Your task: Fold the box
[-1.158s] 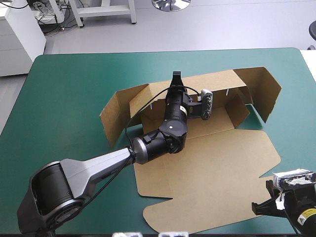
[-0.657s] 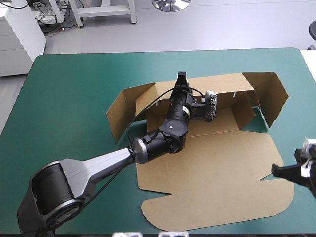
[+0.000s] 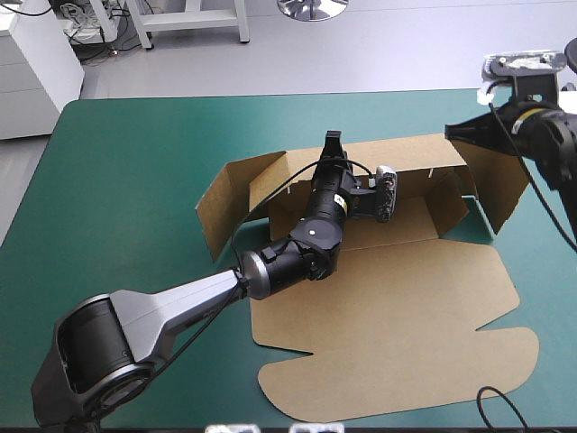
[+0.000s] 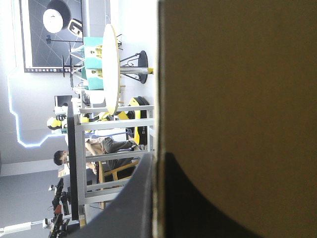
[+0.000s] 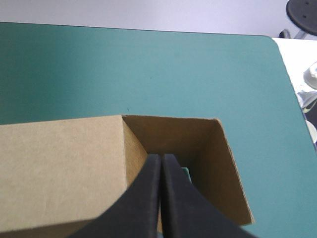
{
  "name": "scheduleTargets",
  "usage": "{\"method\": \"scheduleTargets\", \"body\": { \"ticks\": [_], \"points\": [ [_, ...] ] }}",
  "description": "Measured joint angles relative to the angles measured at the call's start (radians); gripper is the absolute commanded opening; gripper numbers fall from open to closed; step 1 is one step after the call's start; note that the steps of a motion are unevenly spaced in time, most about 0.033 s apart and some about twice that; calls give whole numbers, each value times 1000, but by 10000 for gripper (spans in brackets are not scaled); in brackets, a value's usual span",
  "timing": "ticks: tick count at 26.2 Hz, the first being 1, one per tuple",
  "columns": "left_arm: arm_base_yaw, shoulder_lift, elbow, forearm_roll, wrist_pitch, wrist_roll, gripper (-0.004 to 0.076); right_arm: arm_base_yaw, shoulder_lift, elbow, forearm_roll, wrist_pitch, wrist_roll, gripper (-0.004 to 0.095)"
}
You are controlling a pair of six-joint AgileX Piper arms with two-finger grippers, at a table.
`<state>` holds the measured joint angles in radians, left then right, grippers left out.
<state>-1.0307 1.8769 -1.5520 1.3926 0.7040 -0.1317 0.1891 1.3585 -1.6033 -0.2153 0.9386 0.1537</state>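
box point(image 3: 401, 224) ~third done: back wall point(image 3: 415, 155) up, end flaps point(image 3: 500, 171) loose, lid point(image 3: 388, 307) flat at 6 o'clock | my left gripper point(image 3: 331, 142) clamps wall | right gripper point(image 3: 457, 132) closed, empty, 2 o'clock

**A:** How is the scene lit?

**B:** Brightly and evenly from overhead. The teal-green tabletop point(image 3: 135, 180) looks matte, and the brown box point(image 3: 388, 307) casts only soft, thin shadows beside its raised walls.

**A:** Are there dark areas?

**B:** Yes. From the left wrist the box is backlit and shaded, and the black fingers point(image 4: 198, 208) of the left tool point(image 4: 157, 163) almost merge into it. From the right wrist, the box's inner corner lies in shadow.
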Motion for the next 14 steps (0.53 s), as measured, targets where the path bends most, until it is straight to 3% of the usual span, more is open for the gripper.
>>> {"method": "scheduleTargets", "body": {
  "ticks": [7, 14],
  "points": [
    [0, 0, 0, 0, 0, 0, -10, -262, 259, -233, 463, 72, -283, -19],
    [0, 0, 0, 0, -1, 0, -10, -322, 447, -339, 574, 144, -373, -19]
  ]
}}
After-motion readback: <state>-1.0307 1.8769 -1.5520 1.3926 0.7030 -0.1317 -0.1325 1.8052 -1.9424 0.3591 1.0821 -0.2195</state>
